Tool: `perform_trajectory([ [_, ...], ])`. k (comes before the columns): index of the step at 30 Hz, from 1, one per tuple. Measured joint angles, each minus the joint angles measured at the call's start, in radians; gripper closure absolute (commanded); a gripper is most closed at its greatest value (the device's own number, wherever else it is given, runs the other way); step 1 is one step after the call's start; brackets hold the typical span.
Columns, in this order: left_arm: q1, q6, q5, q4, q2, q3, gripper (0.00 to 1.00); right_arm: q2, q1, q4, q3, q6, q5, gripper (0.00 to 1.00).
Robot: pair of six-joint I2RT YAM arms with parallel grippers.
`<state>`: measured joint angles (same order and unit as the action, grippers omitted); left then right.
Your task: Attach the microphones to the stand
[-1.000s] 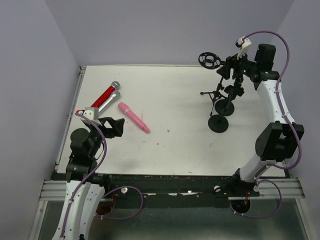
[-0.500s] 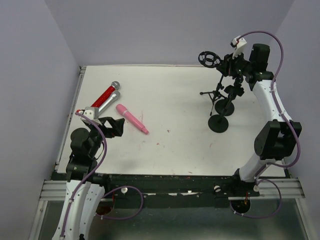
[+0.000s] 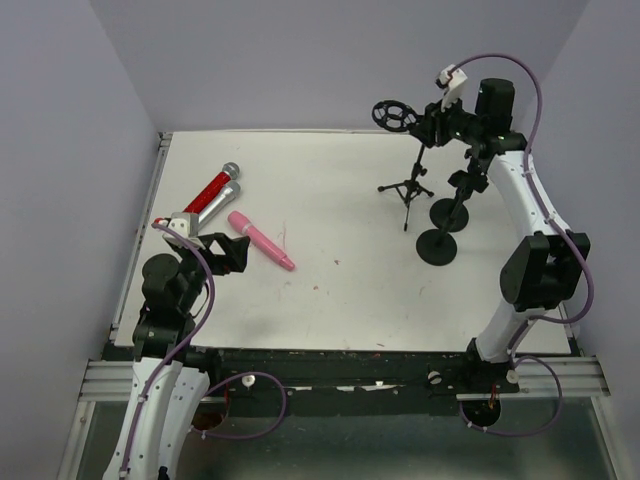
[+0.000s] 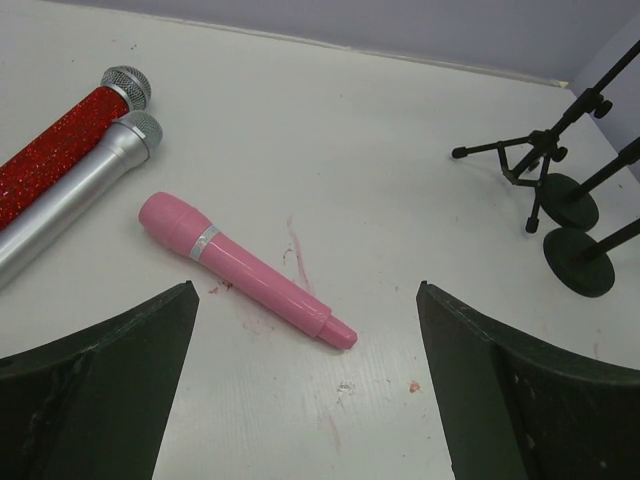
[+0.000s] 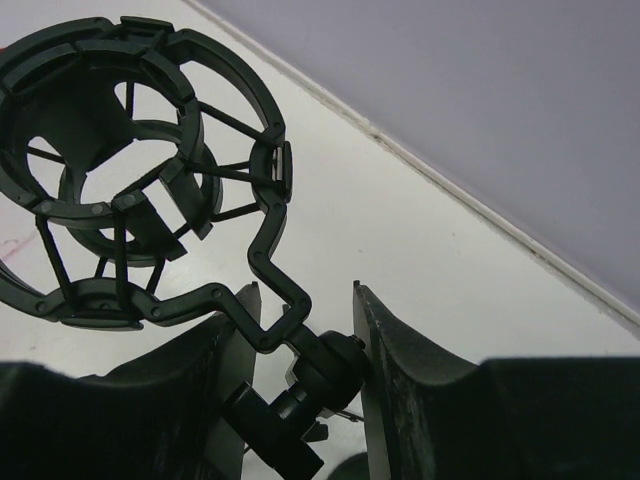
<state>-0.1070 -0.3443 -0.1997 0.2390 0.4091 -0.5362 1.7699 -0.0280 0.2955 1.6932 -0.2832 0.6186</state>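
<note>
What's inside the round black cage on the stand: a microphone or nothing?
Empty. White table shows through the cage; the pink microphone, silver microphone and red microphone lie elsewhere.

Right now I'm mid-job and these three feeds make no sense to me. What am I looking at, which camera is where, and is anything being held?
Two robot arms are bolted at the near edge of a white table. The wide picture looks down from above and behind them. The other two come from a camera on each wrist, so the dark shapes at their lower edges are that arm's own fingers.

At the left lie three microphones: the red microphone and the silver microphone side by side, and the pink microphone a little apart.

The left gripper is open and empty, near the pink one. The right gripper is shut on the neck of the tripod stand, just below its ring-shaped cradle. Two round-base stands sit close by.
</note>
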Motion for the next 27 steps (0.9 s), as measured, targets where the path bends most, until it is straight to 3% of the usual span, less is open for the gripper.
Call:
perform_trajectory([
  [8, 0.0, 0.0, 0.0, -0.006, 0.011, 0.0, 0.01, 0.032, -0.214, 0.06, 0.108, -0.006, 0.006, 0.81],
  [17, 0.0, 0.001, -0.001, -0.006, 0.028, 0.0, 0.01, 0.031, -0.42, 0.111, 0.112, -0.037, 0.007, 0.78],
  [23, 0.0, 0.001, -0.003, -0.006, 0.031, 0.0, 0.01, 0.01, -0.454, 0.082, 0.032, -0.067, 0.026, 0.73],
  [27, 0.0, 0.0, -0.004, -0.007, 0.035, 0.0, 0.01, -0.054, -0.454, 0.068, -0.05, -0.101, 0.038, 0.63],
])
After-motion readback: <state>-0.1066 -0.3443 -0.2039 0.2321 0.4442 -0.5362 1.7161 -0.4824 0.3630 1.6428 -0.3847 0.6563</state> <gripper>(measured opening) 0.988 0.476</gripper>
